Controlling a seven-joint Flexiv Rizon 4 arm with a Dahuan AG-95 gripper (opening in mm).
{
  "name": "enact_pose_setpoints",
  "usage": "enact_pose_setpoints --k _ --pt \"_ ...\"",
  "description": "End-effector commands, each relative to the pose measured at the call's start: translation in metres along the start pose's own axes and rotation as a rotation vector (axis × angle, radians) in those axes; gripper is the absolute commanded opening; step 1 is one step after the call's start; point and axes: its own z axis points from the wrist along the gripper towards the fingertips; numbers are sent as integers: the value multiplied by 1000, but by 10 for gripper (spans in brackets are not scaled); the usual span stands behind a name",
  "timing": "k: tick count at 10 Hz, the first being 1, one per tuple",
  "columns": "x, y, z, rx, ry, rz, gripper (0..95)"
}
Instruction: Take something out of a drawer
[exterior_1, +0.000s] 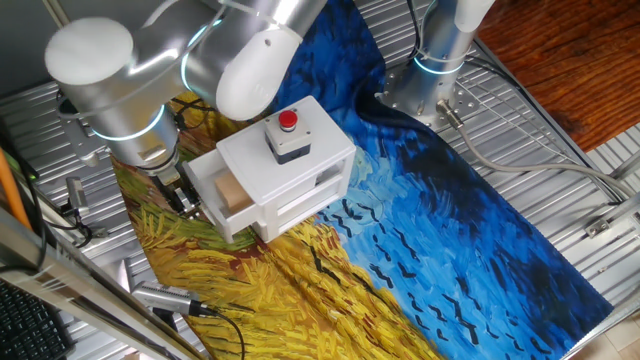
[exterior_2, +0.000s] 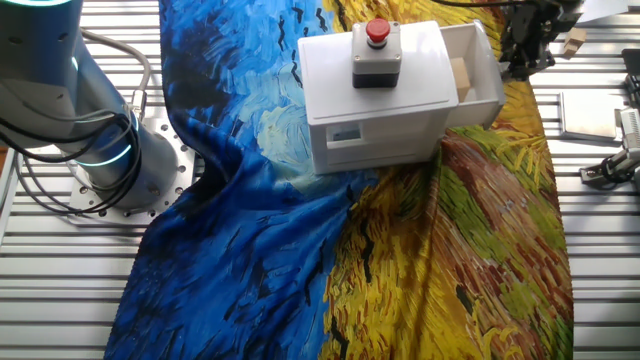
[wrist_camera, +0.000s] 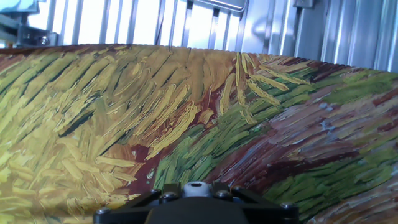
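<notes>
- A white plastic box with a red push-button on a grey base on its top sits on a painted cloth of blue and yellow brushstrokes spread over a ribbed metal table.
- The box's white tray-like upper drawer stands pulled out at one end; the other fixed view shows the same open drawer jutting from the box's side.
- A small tan, wood-coloured rectangular block lies inside the open drawer, against the box end, and shows as a tan shape in the other fixed view.
- The silver arm's black two-finger gripper hangs just beside the drawer's outer end, apart from the block; how wide its fingers stand cannot be told.
- The hand view shows the gripper's dark base and yellow-green cloth below it.
- A second tan block rests on the metal table beyond the gripper.
</notes>
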Motion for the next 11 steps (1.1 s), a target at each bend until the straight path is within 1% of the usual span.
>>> enact_pose_setpoints --k 1,5,10,11 --pt "4 -1 1 0 -10 2 0" --pt "1 -1 2 0 -8 3 0" --pt "1 -2 4 -5 -12 -7 0" --pt "1 -2 4 -5 -8 -5 0"
